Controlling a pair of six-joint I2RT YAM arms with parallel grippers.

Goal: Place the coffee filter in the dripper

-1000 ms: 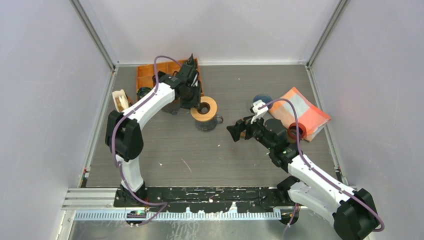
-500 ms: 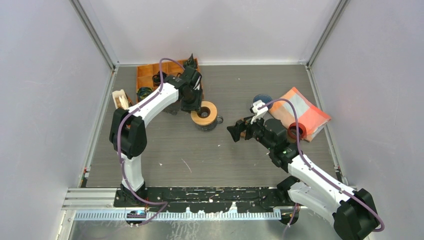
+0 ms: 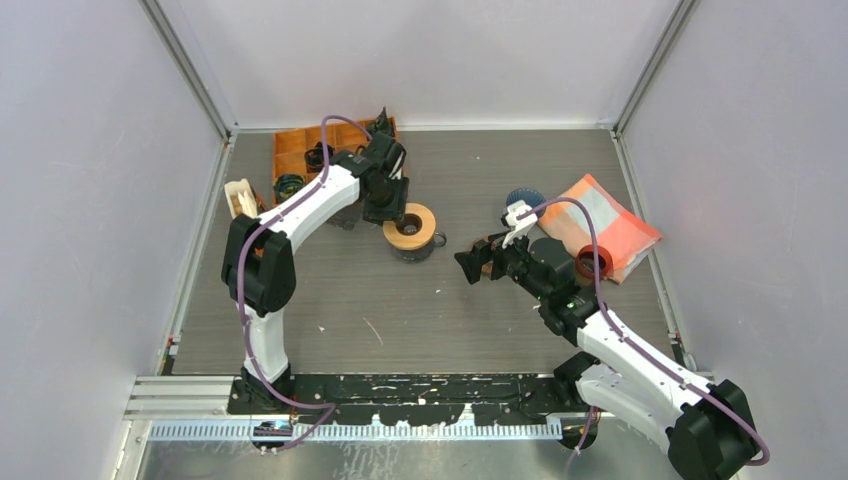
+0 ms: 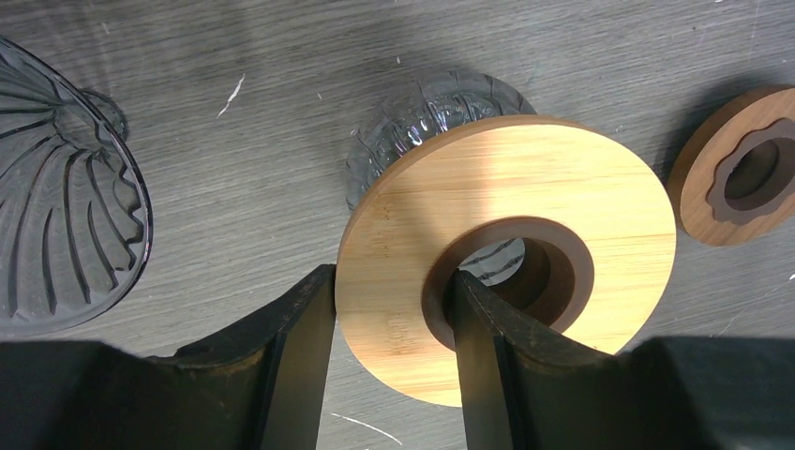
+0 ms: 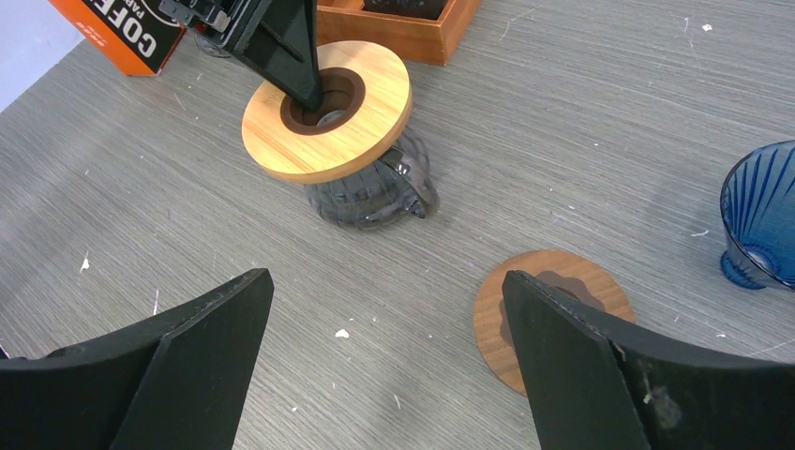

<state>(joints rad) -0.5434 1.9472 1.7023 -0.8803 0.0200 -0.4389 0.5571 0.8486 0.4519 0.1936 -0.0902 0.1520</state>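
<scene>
From above, the left claw [image 3: 386, 212] is half open astride the bamboo ring of the dripper [image 3: 410, 228], which stands on the worktop [image 3: 400, 310] just in front of a wooden tray [image 3: 292, 150]. The paper filters [image 3: 240, 198], a pale stack too small to make out well, sit by the left wall, well apart from the dripper. The right claw [image 3: 470, 265] hangs spread wide, holding nothing, near a blue dripper [image 3: 522, 198] and an orange pouch [image 3: 605, 225].

At the left wrist, one finger [image 4: 300, 356] is at the ring's outer edge and the other sits inside its dark hole. Ribbed glass shows beneath. A second glass dripper [image 4: 66, 187] lies just left.

At the right wrist, a loose wooden ring [image 5: 553, 314] lies flat. An orange box [image 5: 122, 33] reads "COFFE", the rest cut off.
</scene>
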